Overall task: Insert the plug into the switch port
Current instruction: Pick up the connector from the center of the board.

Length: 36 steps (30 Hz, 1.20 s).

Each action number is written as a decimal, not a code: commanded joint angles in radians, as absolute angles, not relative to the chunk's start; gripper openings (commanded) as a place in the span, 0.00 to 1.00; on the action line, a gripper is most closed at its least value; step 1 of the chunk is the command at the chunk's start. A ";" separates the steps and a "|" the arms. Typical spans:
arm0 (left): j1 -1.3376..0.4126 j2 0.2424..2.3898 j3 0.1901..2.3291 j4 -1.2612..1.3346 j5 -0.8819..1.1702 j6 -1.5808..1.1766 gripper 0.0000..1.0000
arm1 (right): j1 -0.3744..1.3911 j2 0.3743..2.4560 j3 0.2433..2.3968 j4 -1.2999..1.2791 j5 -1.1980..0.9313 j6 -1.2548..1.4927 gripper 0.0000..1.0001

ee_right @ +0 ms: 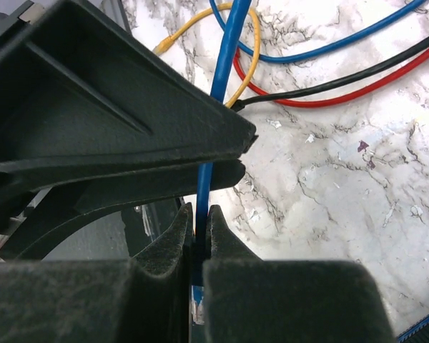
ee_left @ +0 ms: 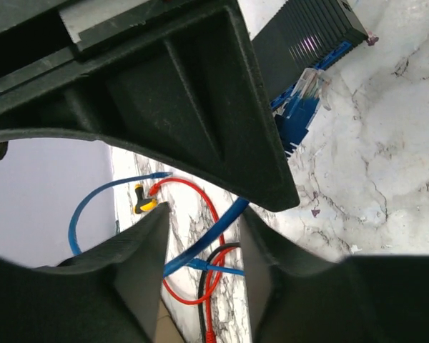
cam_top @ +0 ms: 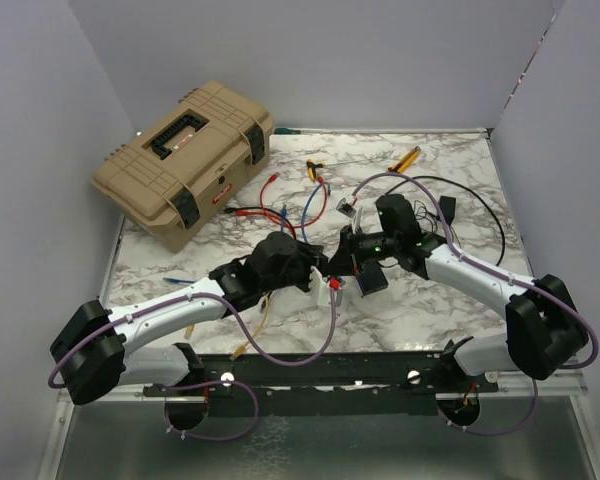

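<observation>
The marbled desk [cam_top: 400, 320] carries a tan toolbox [cam_top: 185, 160] at its far left corner and a tangle of loose cables [cam_top: 250, 212]. Over it the two arms meet, and the left gripper [ee_left: 204, 239] has its jaws spread, with desk and cables showing through the gap. The right gripper [ee_right: 197, 214] has its jaws pressed onto a blue cable [ee_right: 227, 64], pinching it just ahead of the clear plug [ee_right: 198, 294], which sits on the wrist side of the jaws. In the left wrist view the plug lies just beside a dark ribbed box [ee_left: 307, 36]; the switch port cannot be made out.
</observation>
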<state>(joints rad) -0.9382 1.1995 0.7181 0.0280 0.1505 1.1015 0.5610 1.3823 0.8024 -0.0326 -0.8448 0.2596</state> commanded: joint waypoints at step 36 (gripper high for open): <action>-0.724 1.359 1.007 -0.457 0.471 0.652 0.00 | 0.544 0.821 0.327 0.550 -0.409 0.133 0.72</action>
